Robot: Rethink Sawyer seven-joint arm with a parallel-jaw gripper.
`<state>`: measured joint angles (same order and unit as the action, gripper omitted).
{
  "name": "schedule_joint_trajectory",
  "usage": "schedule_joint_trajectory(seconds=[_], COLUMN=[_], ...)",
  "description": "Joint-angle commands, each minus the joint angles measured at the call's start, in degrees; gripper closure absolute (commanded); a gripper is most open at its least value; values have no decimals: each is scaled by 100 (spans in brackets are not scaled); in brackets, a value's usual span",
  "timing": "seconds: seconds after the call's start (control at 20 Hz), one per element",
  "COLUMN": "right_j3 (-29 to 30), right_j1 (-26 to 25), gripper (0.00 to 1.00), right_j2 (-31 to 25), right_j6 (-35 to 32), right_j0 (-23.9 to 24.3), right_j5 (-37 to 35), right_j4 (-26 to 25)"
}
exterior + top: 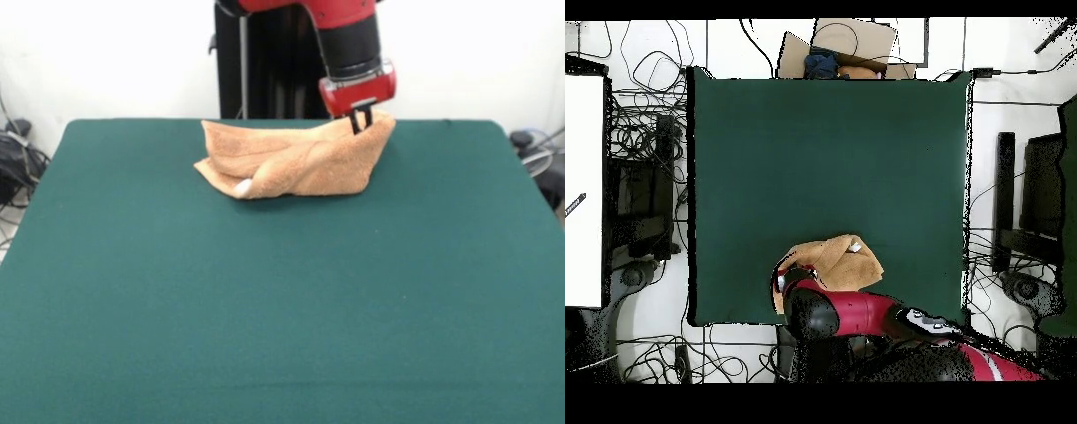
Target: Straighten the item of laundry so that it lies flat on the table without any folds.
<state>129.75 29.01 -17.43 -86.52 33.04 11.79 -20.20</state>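
Note:
The item of laundry, an orange-tan towel (291, 161), lies crumpled and folded over itself at the far side of the green table (265, 309), close to the robot. A white label (241, 187) shows at its lower left edge. My gripper (361, 118) is shut on the towel's right corner and holds it raised above the table, so the cloth slopes down to the left. In the overhead view the towel (837, 262) lies near the table's (825, 150) bottom edge, and the red arm (855, 312) covers the gripper.
The robot's black pedestal (265, 71) stands just behind the towel. Cables (645, 150) and equipment lie on the floor left and right of the table. A cardboard box (850, 45) sits beyond the table's far edge in the overhead view.

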Motion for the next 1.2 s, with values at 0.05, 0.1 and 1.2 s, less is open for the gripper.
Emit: schedule_joint_trajectory(seconds=[0.05,0.1,1.2], right_j3=[-453,-464,-300], right_j1=[-289,-315,-26], gripper=[100,100,100], right_j2=[-581,-611,-862], right_j6=[-1184,-1176,-1391], right_j0=[137,145,30], right_j5=[236,289,1160], right_j4=[62,24,100])
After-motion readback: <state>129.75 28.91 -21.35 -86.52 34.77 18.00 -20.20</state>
